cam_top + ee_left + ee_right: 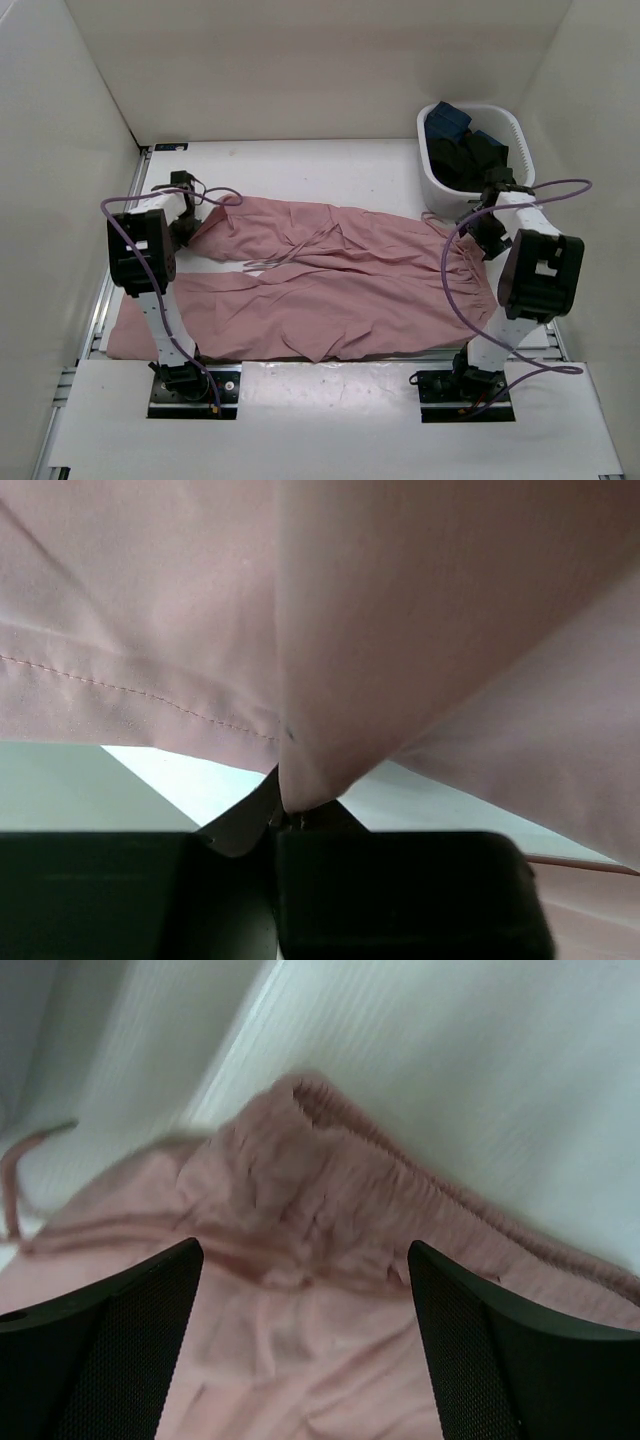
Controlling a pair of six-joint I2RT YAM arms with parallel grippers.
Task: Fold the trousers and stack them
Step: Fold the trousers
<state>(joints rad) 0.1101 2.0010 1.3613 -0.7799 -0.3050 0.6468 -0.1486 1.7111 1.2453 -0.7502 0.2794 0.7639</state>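
Note:
The dusty-pink trousers [330, 285] lie spread across the table, legs to the left, gathered waist to the right. My left gripper [192, 222] is shut on the end of the far leg and holds it a little off the table; in the left wrist view the pink cloth [330, 660] rises in a peak from between the closed fingers [400, 890]. My right gripper [487, 232] is open above the waist. In the right wrist view its two fingers [120, 1330] stand wide apart over the gathered waistband [340, 1160], with nothing between them.
A white basket [510, 125] holding dark blue and black garments [460, 140] stands at the back right, just behind my right arm. White walls close in the table on three sides. The near leg reaches the left table edge [105, 330].

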